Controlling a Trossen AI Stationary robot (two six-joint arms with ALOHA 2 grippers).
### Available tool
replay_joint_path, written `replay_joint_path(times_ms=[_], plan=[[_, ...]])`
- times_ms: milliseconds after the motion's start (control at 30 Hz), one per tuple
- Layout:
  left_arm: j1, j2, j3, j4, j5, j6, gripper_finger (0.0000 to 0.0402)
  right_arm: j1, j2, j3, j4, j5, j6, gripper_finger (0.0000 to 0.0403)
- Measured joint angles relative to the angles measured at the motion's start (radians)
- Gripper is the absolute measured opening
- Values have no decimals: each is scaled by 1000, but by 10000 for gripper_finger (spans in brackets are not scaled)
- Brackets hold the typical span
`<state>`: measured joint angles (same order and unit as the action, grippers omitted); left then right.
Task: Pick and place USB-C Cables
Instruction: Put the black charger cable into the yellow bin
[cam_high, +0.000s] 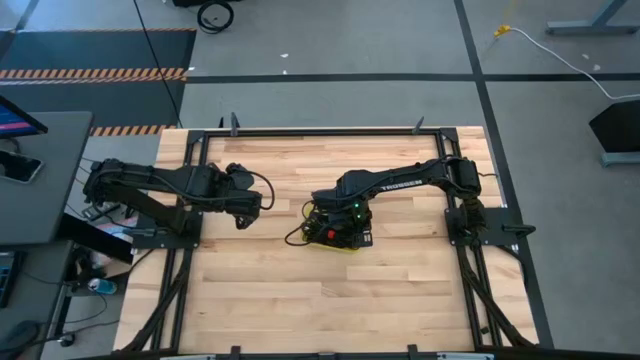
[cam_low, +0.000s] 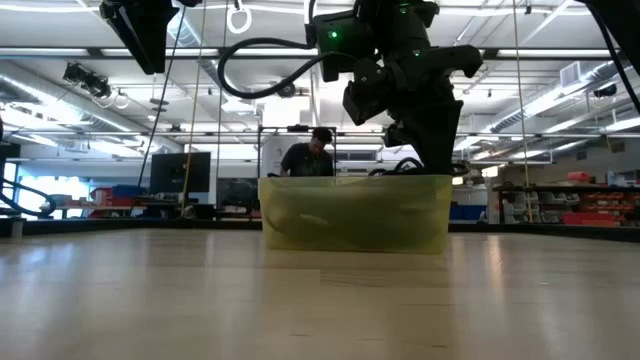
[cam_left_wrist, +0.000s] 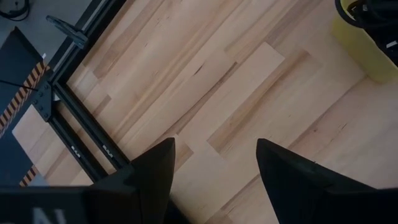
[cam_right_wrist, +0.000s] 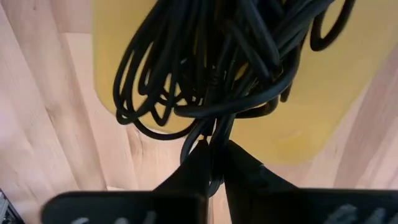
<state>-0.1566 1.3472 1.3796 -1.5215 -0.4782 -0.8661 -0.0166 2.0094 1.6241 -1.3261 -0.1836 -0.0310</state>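
Right gripper (cam_right_wrist: 214, 163) pinches strands of the USB-C cables (cam_right_wrist: 217, 68), a tangle hanging over the yellow bin (cam_right_wrist: 323, 93); light, limp, snag-prone, so best gripped at the bundle's core; left gripper (cam_left_wrist: 214, 165) spread, idle

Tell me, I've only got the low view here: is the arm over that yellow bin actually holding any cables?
Observer: Yes. In the right wrist view, the right gripper pinches strands of a tangle of black USB-C cables over the yellow bin.
Operator: Where's the other arm?
Observer: The high view shows the left gripper over the table's left part, well apart from the bin.
Operator: Is it carrying anything?
Observer: No. Its own wrist view shows open fingers with only the bare wooden table between them.
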Motion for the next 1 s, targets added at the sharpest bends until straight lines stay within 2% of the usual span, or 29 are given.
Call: replay_joint_path(times_ms=[167, 333, 600, 800, 900, 1000], plan=[[0, 0, 0, 3, 0, -1, 231, 1, -4, -1, -16, 3, 27, 108], [0, 0, 0, 17, 0, -2, 231, 11, -40, -1, -28, 0, 49, 145], [0, 0, 0, 94, 0, 18, 231, 7, -184, -1, -31, 46, 174, 151], [0, 1, 0, 414, 0, 242, 231, -18, -349, -1, 30, 126, 311, 151], [8, 1, 0, 560, 0, 269, 231, -26, -435, -1, 80, 187, 356, 151], [23, 3, 0, 626, 0, 276, 231, -27, -525, -1, 135, 248, 393, 151]])
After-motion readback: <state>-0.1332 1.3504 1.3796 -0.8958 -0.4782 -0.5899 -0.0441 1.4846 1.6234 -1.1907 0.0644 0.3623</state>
